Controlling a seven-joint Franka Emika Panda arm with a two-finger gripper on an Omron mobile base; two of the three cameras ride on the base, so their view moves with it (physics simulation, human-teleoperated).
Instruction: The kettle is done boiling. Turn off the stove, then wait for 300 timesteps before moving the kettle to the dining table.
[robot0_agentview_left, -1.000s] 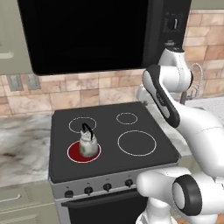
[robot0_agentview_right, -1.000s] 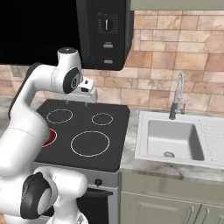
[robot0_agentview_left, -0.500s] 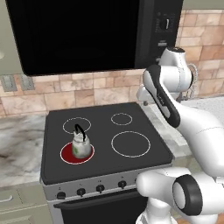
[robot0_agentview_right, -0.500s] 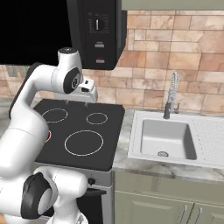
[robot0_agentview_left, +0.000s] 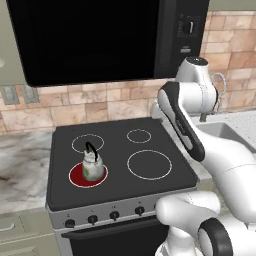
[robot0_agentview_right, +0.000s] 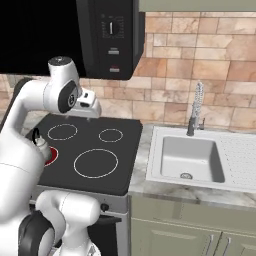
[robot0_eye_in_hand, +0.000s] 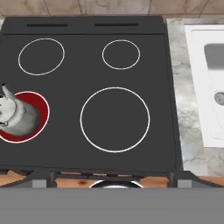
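Observation:
The small pale kettle with its black arched handle stands on the front left burner of the stove, and that burner glows red beneath it. In the right base view the kettle peeks out from behind my arm on the stove. My gripper hangs high above the front of the cooktop, open and holding nothing. Looking straight down, the hand view has the kettle at the left edge of the stove. The dining table is out of view.
A row of black knobs lines the stove's grey front panel. A black microwave hangs over the cooktop. To the right sits a white sink with a faucet. Marble counter lies left of the stove.
The whole scene has slid slightly left in both base views, so the base has moved. The arm has shifted slightly, and the kettle stays on the red burner.

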